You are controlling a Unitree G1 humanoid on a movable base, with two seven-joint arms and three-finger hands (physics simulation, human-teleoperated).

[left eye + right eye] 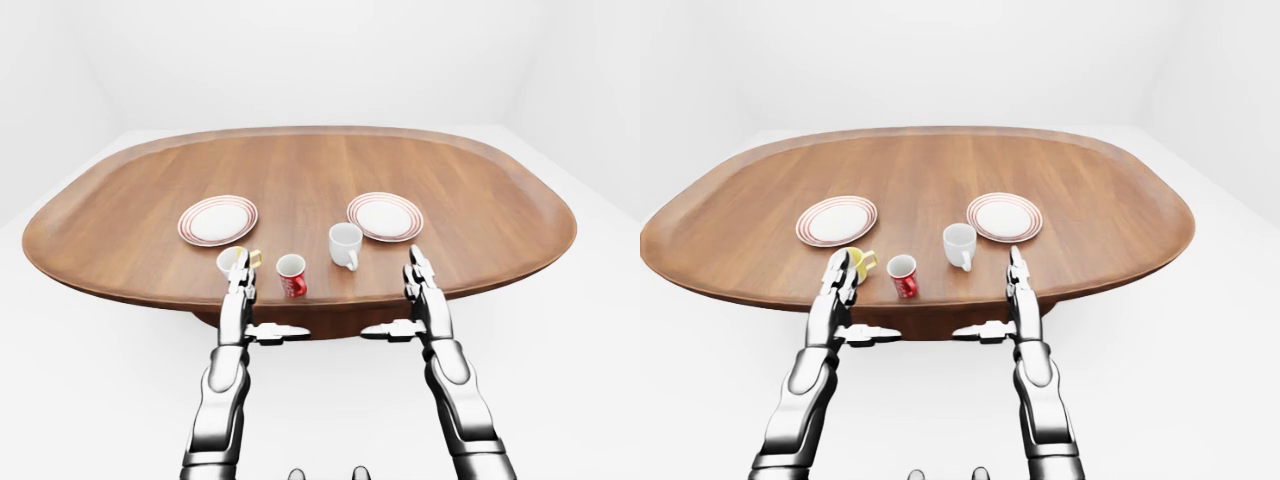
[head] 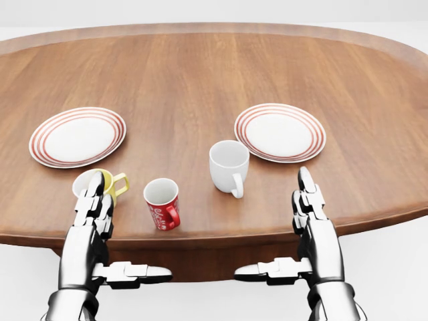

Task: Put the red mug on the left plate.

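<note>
The red mug (image 2: 161, 202) stands upright near the table's lower edge in the head view, handle turned toward the bottom right. Up and to the left of it lies the left plate (image 2: 77, 136), white with red rings and nothing on it. My left hand (image 2: 95, 200) is open, fingers stretched flat, just left of the red mug and partly covering a yellow mug (image 2: 107, 184). Over the table edge at the lower right my right hand (image 2: 307, 198) is open too, holding nothing. Neither hand touches the red mug.
A white mug (image 2: 228, 166) stands right of the red mug, with a second ringed plate (image 2: 280, 132) above and to its right. The oval wooden table (image 1: 300, 170) stretches away toward the top of the views; white floor surrounds it.
</note>
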